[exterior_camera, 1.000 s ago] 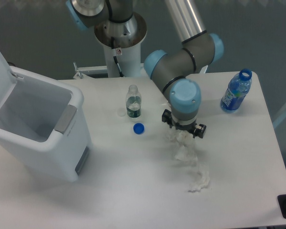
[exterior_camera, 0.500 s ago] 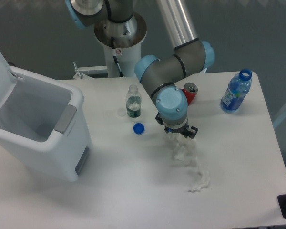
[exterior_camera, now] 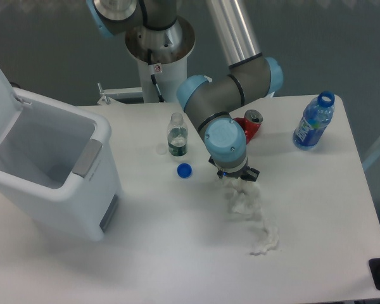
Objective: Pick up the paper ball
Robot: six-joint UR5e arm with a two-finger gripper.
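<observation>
The paper ball [exterior_camera: 244, 201] is a wide, lumpy white wad on the table, just below and right of my gripper [exterior_camera: 233, 178]. The gripper points straight down at the table. Its blue-capped wrist leaves the dark fingers partly in view, so I cannot tell how the jaws stand. A smaller, rounder white wad [exterior_camera: 228, 186] lies right under the gripper's lower edge and seems to touch it. A long curved white paper piece [exterior_camera: 266, 239] trails from the ball toward the front right.
A blue cap [exterior_camera: 184, 170] lies left of the gripper. A small clear bottle [exterior_camera: 177, 135] stands behind it. A red can [exterior_camera: 249, 125] lies behind the wrist. A blue bottle [exterior_camera: 313, 121] stands at the back right. An open white bin [exterior_camera: 50, 168] fills the left side.
The gripper has moved left and slightly toward the front, which uncovers the red can. It now stands over the upper left end of the paper pile. The paper has hardly shifted.
</observation>
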